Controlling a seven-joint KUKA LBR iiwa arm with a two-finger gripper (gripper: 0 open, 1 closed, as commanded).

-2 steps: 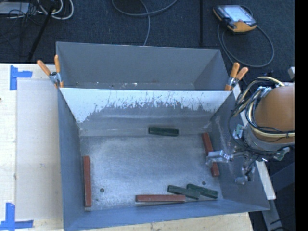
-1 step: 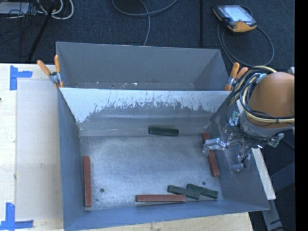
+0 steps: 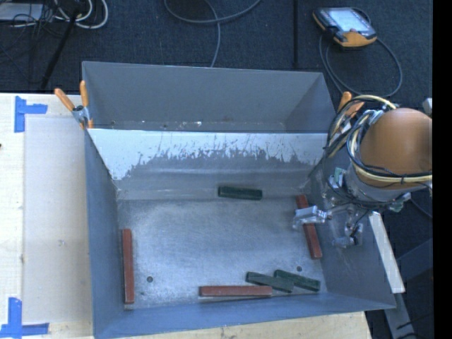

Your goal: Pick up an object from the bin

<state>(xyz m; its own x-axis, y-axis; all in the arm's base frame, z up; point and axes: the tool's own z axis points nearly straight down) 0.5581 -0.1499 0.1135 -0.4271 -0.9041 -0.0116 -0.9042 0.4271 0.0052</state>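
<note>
Dark carpet (image 3: 268, 41) with some cables (image 3: 205, 9) lies around the grey metal bin (image 3: 212, 111), and the arm reaches in from the right, its orange cover (image 3: 399, 141) above the wrist. Its pincer (image 3: 312, 219) is low at the right wall of the bin, just over or touching a short red-brown bar (image 3: 311, 240), which lies where this sloped wall meets the bin floor. Whether the pincer is open or closed cannot be told, and nothing is seen held in it. The risk is in this place. The bar lies close against the wall, so the pincer probably has little room on that side and may hit the metal, or only push the bar along. The bar could also slip out if it is taken near its end. A dark green bar (image 3: 240, 193) and the small group of bars (image 3: 282, 282) near the front wall are well apart and should not disturb
</note>
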